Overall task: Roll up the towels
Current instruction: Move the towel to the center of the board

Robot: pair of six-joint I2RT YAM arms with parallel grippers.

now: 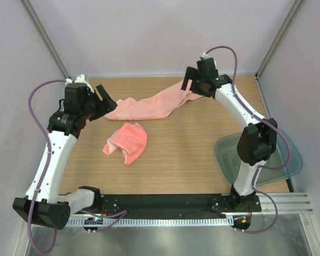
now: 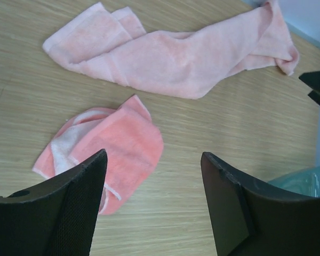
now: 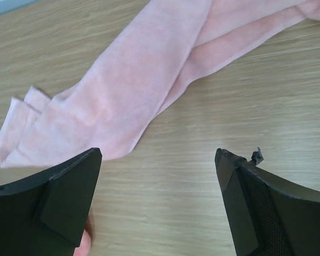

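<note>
**Nothing rolled yet, nothing held**

Left gripper (image 1: pixel 105 101) and right gripper (image 1: pixel 192 84) both gape wide, w/ nothing between the fingers. Each hangs by one end of the long towel (image 1: pixel 149 105), which stretches btwn them, prob. laid lengthwise for rolling. It's creased and partly folded over itself, not flat. The small towel (image 1: pixel 127 140) lies crumpled near the left gripper, on its near side, pale stripes showing.

The left arm (image 1: pixel 52 154) and right arm (image 1: pixel 236 109) both reach forward, wrists turned inward toward each other, with the left gripper (image 1: pixel 105 101) and right gripper (image 1: pixel 191 84) each spread wide.
</note>
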